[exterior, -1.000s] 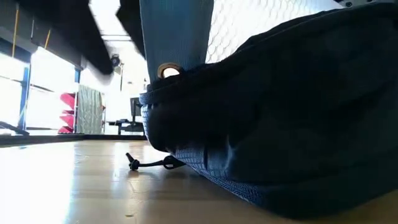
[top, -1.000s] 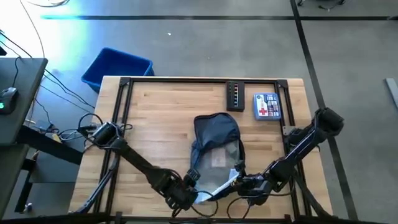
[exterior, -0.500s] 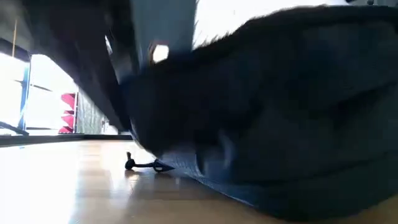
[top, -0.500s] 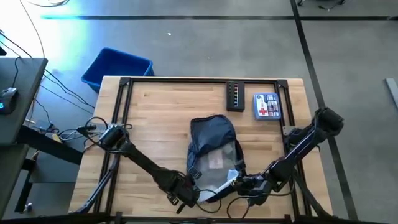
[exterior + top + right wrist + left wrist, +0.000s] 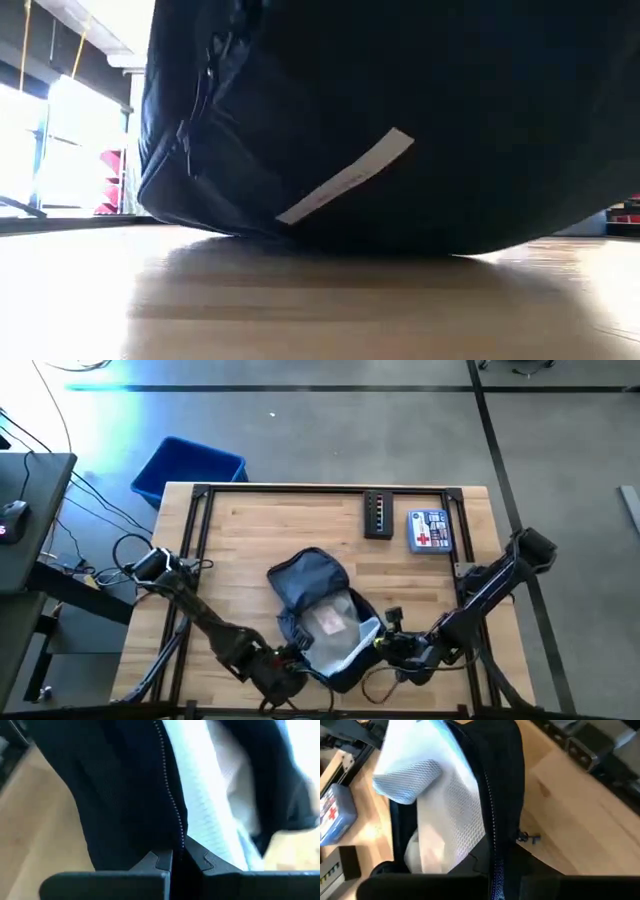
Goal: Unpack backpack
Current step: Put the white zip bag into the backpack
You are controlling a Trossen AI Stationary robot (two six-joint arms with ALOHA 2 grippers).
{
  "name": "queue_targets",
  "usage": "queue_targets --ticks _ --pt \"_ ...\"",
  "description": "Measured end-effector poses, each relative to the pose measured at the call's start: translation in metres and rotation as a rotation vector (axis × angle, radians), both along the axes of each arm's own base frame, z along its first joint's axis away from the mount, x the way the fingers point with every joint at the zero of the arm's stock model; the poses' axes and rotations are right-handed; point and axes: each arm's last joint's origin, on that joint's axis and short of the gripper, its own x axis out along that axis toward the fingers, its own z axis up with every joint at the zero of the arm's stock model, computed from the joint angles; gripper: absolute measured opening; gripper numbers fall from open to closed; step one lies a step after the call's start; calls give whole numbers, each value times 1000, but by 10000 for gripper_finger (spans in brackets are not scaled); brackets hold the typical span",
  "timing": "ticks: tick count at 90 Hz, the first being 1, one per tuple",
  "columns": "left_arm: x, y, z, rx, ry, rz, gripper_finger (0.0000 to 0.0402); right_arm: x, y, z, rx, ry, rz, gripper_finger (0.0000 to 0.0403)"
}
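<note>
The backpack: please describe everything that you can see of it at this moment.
The backpack is soft, dark navy fabric, lying on the wooden table near its front edge, tilted toward the left arm's side. Its zipper is open, and a pale mesh pouch shows inside the opening. A pale label shows on its side in the low view. The right gripper is shut on the zippered edge; the left gripper is at the other side of the opening, its grip hidden.

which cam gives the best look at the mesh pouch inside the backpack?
Left wrist view: the mesh pouch fills the open backpack. High view shows it small. Right wrist view shows a pale strip past the right claw, shut on the backpack's edge. Low view shows only backpack.
</note>
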Motion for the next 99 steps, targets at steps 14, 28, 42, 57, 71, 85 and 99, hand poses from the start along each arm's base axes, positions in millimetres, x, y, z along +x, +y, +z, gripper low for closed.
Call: queue_targets --ticks 14,28,42,57,71,85,99 --pt "3 4 -16 6 9 23 0 -5 -2 -13 90 59 -75 3" --pt "4 10 -32 7 23 47 0 -6 -3 -14 129 95 -85 50" --pt "6 15 -36 -4 30 84 0 -9 6 -4 185 201 25 133" --pt "6 15 -36 -6 24 89 0 -10 25 23 219 201 189 200" --pt "8 14 -35 -20 7 89 0 -5 39 52 176 60 295 206" --pt "9 14 -34 -28 -3 90 0 14 39 70 180 -125 340 183" --pt "9 13 -34 -33 -11 90 0 43 16 59 230 -230 205 137"
